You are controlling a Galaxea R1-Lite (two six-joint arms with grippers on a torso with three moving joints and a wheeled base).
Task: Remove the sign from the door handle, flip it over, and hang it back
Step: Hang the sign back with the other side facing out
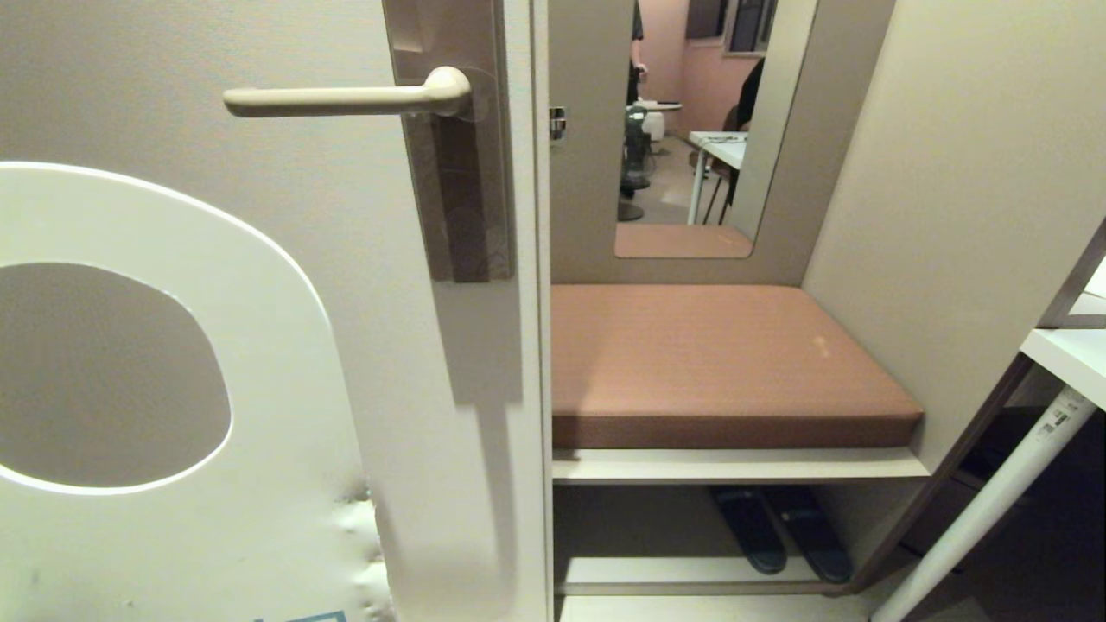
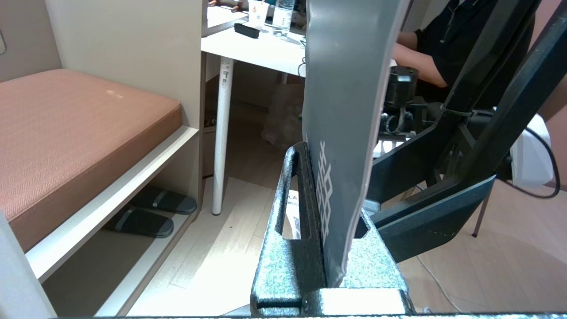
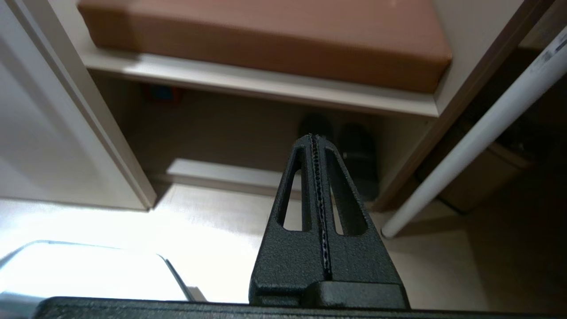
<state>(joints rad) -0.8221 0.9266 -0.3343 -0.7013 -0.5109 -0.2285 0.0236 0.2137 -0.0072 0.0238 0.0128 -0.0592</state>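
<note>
The sign (image 1: 285, 415) is off the door handle (image 1: 346, 100), filling the head view's lower left, white side toward the camera, below the bare lever. The left gripper (image 2: 325, 212) has its fingers clenched on it; the right gripper (image 3: 320, 199) is pressed closed, empty. Rehanging remains.

Black textured slotted fingers (image 3: 341, 195), ridged inner pads; grey-speckled left fingers (image 2: 294, 208).

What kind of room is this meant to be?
Probably a mock hotel-room entrance inside an office or lab: a door sign held up near a door handle, a cushioned bench with slippers beneath, and a desk nearby.
</note>
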